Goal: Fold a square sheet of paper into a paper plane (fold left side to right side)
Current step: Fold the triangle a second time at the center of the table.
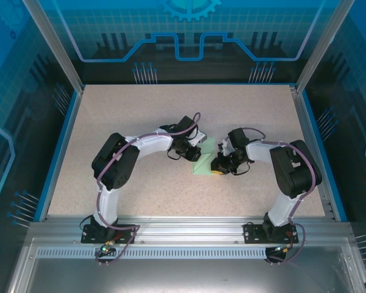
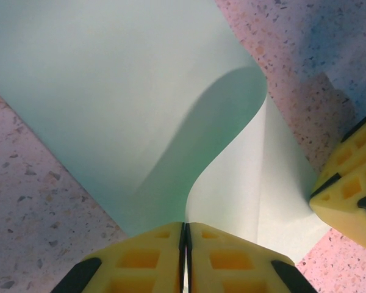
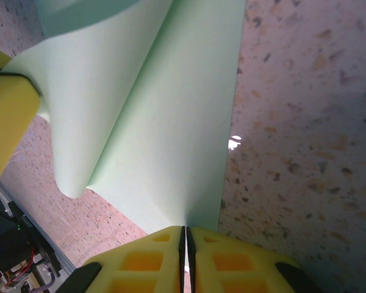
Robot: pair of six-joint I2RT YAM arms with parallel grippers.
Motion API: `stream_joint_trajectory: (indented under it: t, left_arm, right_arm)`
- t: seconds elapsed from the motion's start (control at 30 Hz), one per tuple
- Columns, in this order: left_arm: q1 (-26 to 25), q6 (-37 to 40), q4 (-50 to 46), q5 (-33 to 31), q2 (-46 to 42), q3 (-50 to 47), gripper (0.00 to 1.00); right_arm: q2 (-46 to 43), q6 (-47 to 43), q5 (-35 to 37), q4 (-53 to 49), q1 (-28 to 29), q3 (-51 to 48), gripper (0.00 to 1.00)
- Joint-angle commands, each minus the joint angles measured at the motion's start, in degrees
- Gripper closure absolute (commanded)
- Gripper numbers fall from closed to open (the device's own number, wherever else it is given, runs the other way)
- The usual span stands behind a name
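While tiny from above, the paper (image 2: 97, 91) curls in left-wrist view

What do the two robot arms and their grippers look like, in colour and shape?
The left arm and the right arm have white links, bulky black joint housings and black bases. A thin purple cable runs along each. The left gripper and right gripper have blocky yellow fingers with recessed pockets and black patches at the outer edges.

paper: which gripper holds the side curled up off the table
The left gripper: it pinches the sheet's side arcing up; the right gripper holds the flat side.
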Motion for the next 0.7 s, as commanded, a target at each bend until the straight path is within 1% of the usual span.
stream_joint_trajectory:
  t: [0.0, 0.67]
  left_arm:
    - [0.56, 1.44, -1.00, -1.02, 1.00, 2.06, 0.87]
    - [0.57, 0.83, -0.20, -2.07, 2.95, 3.17, 0.87]
  right_arm:
    - [2.07, -0.99, 2.06, -3.10, 1.27, 0.09, 0.87]
    - [2.26, -0.99, 2.13, -3.06, 1.27, -0.04, 0.87]
